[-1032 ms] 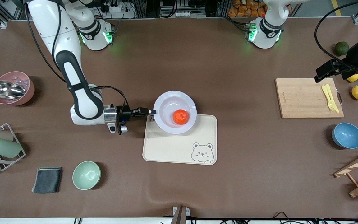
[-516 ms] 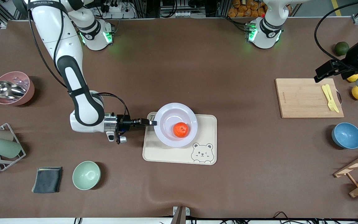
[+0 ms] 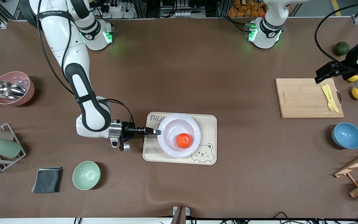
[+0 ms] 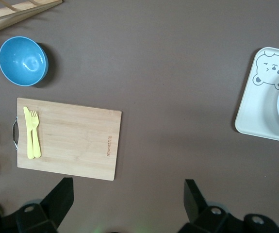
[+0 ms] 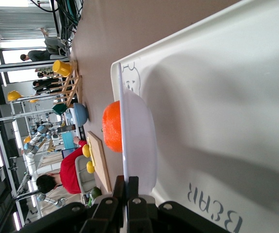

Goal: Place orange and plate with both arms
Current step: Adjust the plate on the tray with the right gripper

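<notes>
Lavender-white plate [image 3: 179, 126] carries the orange [image 3: 184, 140] over the tray [image 3: 208, 124]; right gripper [image 3: 158, 132] clamps its rim. Left gripper [image 4: 127, 191] open, waiting over the table [image 4: 168, 121].

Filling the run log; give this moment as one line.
right gripper: shut on plate rim, over tray | orange: in plate | left gripper: open, waiting over table by board

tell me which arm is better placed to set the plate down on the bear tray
The right arm, most likely. The right gripper is shut on the rim of the plate, with the orange in it, over the bear tray. The left gripper waits open over the cutting board.
</notes>
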You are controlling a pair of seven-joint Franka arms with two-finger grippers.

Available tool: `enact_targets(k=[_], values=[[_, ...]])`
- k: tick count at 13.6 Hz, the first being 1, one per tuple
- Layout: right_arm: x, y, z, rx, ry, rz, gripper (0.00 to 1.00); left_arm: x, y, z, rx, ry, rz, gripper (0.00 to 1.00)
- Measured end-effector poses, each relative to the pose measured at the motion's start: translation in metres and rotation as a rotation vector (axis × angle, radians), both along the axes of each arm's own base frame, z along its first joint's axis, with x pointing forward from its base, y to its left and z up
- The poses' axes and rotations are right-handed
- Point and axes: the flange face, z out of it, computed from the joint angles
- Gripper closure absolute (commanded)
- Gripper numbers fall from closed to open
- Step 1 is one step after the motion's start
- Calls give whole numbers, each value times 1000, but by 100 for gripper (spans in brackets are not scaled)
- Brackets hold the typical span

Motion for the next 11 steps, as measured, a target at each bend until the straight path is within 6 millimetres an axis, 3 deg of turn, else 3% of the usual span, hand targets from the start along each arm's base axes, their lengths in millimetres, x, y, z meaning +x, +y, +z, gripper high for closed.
enact_targets(k=[2,3,4,5,7,8,11], values=[[0,4,-4,-17,-6,-5,100,0,-1,0,1,0,-2,0],[0,4,-4,-20,-7,-7,56,0,-1,0,1,1,-3,0],[1,2,-5,-24,-8,-9,36,0,-2,-1,1,2,-4,0],[1,1,-5,-25,-8,-10,35,0,-3,-1,2,2,-6,0],[1,0,-5,-30,-9,-8,19,0,-4,-2,2,4,-8,0],[1,-1,-6,-35,-10,-3,0,0,-5,-2,2,5,-9,0],[-1,-4,-10,-69,-16,30,0,1,-5,-5,2,10,-9,0]])
